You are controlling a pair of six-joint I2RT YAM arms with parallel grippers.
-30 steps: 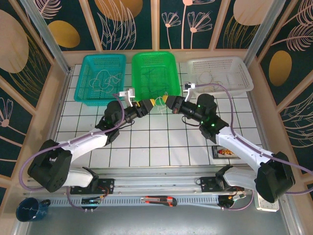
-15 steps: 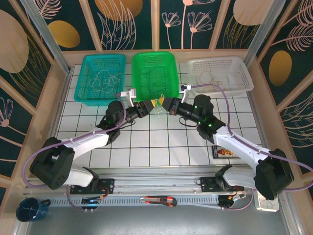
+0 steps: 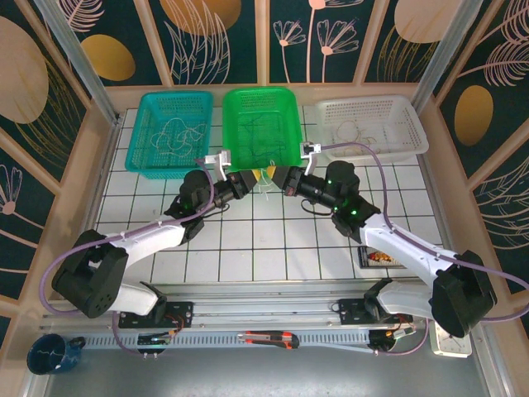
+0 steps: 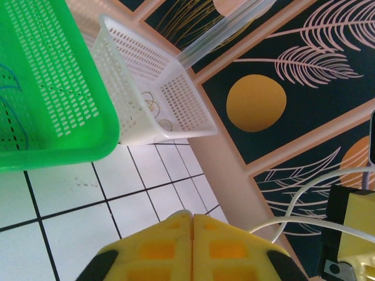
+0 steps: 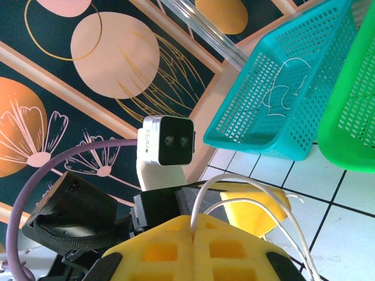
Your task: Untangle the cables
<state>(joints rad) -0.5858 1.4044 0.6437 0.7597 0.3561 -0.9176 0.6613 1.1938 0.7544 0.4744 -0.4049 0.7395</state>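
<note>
The two grippers have come closer together, up by the green basket [image 3: 259, 91], and the left gripper [image 3: 250, 179] has snapped shut. Its yellow fingers [image 4: 158, 249] press flat together. I cannot tell if the cable is caught in them. The right gripper [image 5: 192, 219] is pinched tight on the white cable [image 5: 246, 178], which loops out of its tips toward the left gripper. The cable lies sideways between the two, just beside both. So I think the next pull goes apart, left and right.
</note>
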